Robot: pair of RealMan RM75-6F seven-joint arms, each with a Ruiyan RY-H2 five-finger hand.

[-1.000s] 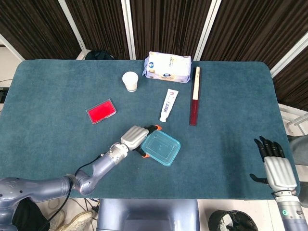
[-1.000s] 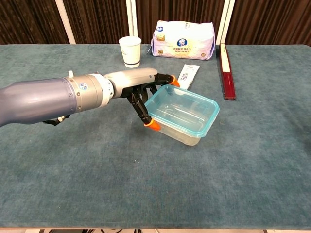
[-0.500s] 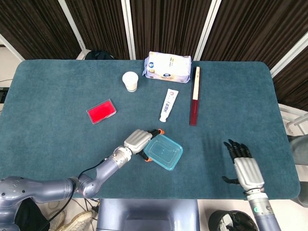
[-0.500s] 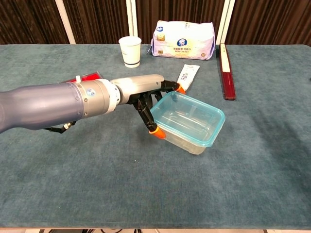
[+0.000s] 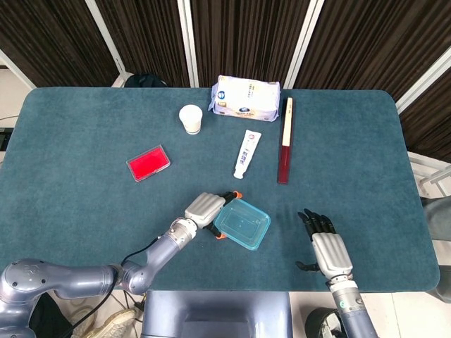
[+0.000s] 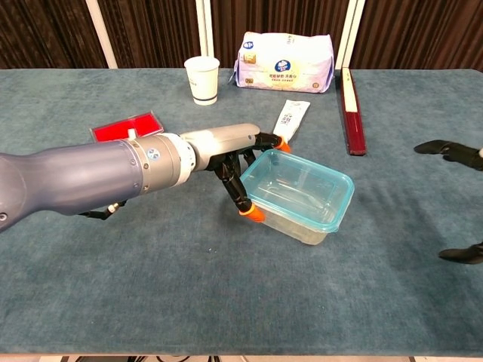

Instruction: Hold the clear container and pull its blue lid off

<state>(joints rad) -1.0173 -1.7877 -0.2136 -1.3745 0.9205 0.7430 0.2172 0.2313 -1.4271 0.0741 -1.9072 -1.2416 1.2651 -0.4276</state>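
A teal table (image 5: 84,211) fills the head view. Near its front edge, the left hand (image 5: 206,209) grips the left side of a clear container (image 5: 242,224), its orange-tipped fingers (image 6: 256,214) wrapped around the rim. The blue lid (image 6: 300,188) sits on the container. In the chest view the container is level, its left side in the hand. The right hand (image 5: 328,248) hovers to the container's right, apart from it, fingers spread and holding nothing. Farther back lie a red case (image 5: 148,163), a paper cup (image 5: 190,118), a tube (image 5: 246,153), a wipes pack (image 5: 246,97) and a dark red box (image 5: 285,141).
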